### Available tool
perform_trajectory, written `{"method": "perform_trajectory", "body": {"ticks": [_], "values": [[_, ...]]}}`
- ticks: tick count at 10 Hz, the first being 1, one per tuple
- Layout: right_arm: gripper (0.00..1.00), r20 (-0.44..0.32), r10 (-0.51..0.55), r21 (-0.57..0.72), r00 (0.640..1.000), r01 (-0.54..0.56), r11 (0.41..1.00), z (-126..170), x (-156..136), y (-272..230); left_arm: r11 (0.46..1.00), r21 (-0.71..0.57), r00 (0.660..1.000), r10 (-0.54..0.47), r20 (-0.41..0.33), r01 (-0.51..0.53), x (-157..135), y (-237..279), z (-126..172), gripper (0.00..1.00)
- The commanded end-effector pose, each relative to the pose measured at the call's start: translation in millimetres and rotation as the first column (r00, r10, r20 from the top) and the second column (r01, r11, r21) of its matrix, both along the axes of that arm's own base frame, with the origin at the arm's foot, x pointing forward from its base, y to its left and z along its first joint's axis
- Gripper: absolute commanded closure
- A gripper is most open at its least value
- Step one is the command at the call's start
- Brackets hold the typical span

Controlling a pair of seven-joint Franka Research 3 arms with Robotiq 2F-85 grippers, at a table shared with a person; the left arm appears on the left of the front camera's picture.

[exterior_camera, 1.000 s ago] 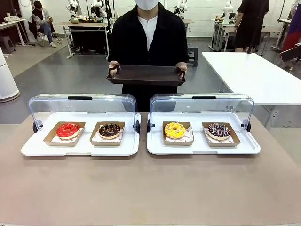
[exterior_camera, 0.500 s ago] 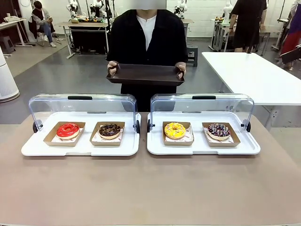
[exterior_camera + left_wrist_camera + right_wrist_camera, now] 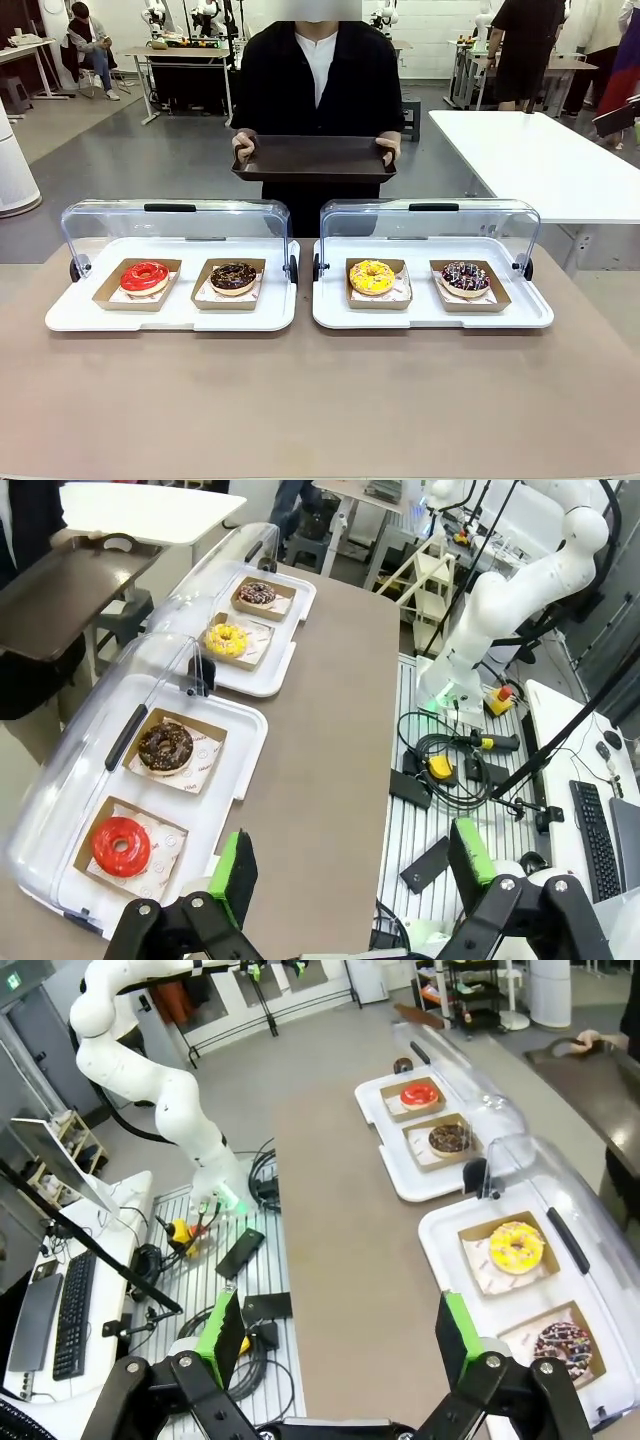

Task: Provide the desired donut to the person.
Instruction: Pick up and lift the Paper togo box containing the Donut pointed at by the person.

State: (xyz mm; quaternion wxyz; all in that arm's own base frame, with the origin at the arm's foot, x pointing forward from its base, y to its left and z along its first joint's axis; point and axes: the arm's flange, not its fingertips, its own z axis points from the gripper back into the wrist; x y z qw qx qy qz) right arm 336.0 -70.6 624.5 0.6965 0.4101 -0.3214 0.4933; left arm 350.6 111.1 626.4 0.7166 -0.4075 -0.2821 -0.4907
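Front view: person (image 3: 316,80) presents tray (image 3: 313,158); four donuts (image 3: 372,276) untaken; left gripper (image 3: 352,860) and right gripper (image 3: 337,1335) gape empty.

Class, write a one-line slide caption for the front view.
A person holding a brown tray stands behind a red donut, chocolate donut, yellow donut and sprinkled donut.

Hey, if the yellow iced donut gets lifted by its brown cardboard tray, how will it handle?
The yellow iced ring donut is probably soft and light; its glossy icing would likely smear if squeezed. Its shallow brown cardboard tray looks thin and may flex when pinched. Lying loose, the donut could slide if tilted.
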Motion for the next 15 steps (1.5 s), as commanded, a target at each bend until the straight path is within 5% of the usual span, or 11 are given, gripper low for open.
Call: {"method": "perform_trajectory", "body": {"ticks": [1,15], "values": [[0.0,-0.004,0.012,0.015,1.0,-0.011,1.0,0.1,-1.5,-2.0,1.0,-0.007,1.0,-0.005,-0.002,0.005,-0.5,-0.1,1.2,0.0],[0.0,-0.004,0.012,0.015,1.0,-0.011,1.0,0.1,-1.5,-2.0,1.0,-0.007,1.0,-0.005,-0.002,0.005,-0.5,-0.1,1.2,0.0]]}}
